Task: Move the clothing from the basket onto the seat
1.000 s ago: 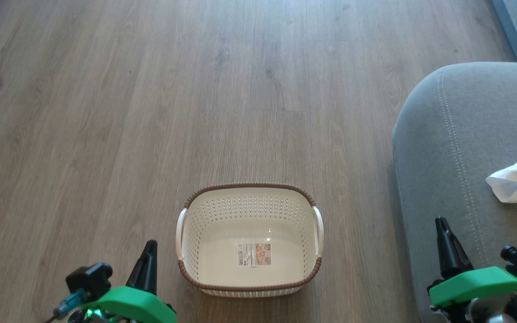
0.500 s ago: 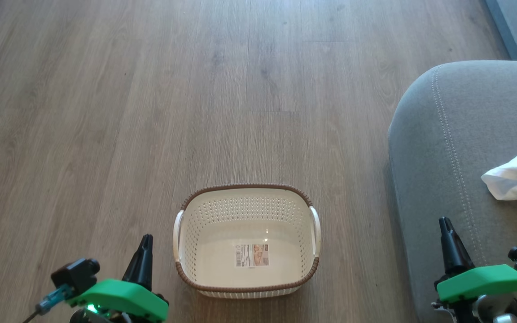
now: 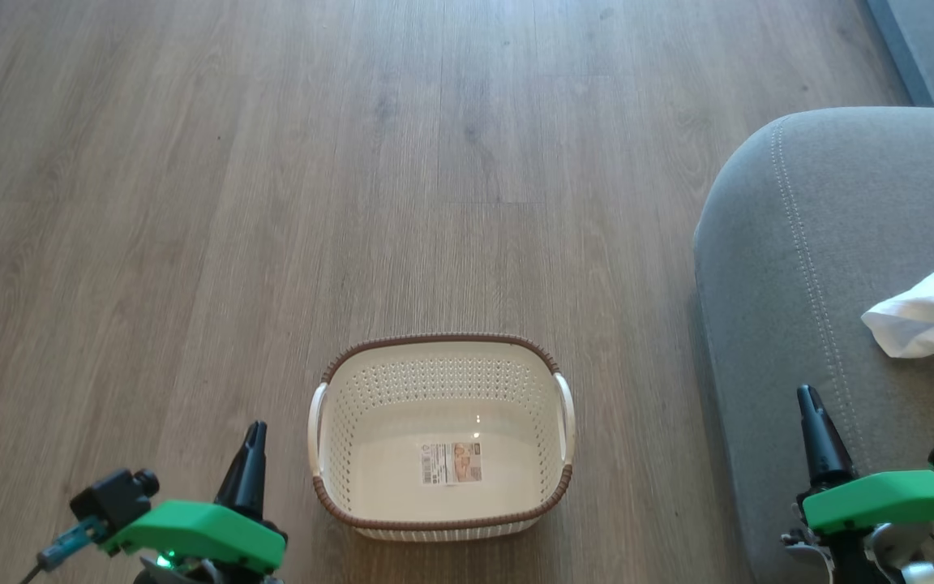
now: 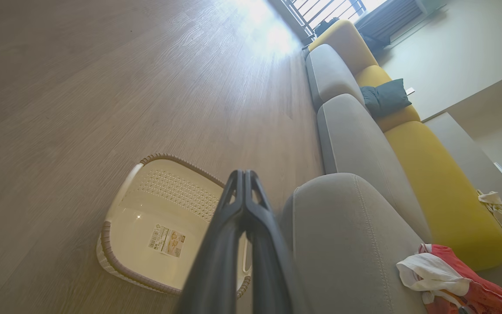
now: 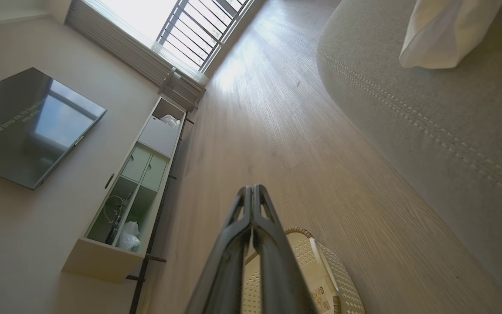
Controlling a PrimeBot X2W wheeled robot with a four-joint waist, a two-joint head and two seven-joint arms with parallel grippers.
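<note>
Clothing (image 3: 921, 312) laid on the seat (image 3: 824, 243), right of the basket (image 3: 434, 381).
Head view: a white fold is seen. Left wrist view: it is shown bunched, bright red with white panels; the left gripper (image 4: 243, 173) is clenched on nothing. Right wrist view: the right gripper (image 5: 251, 188) is likewise clenched empty.

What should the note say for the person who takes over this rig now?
Left tool: shut, holds nothing, beside the basket's left side.
Right tool: shut, holds nothing, over the seat's near edge.
Basket: on the floor, upright, with only its label sticker inside.
Clothing: a red and white heap lying on the seat.
Done: the basket is emptied and the clothing is on the seat.
Left: nothing visible to move; the job looks finished.
</note>
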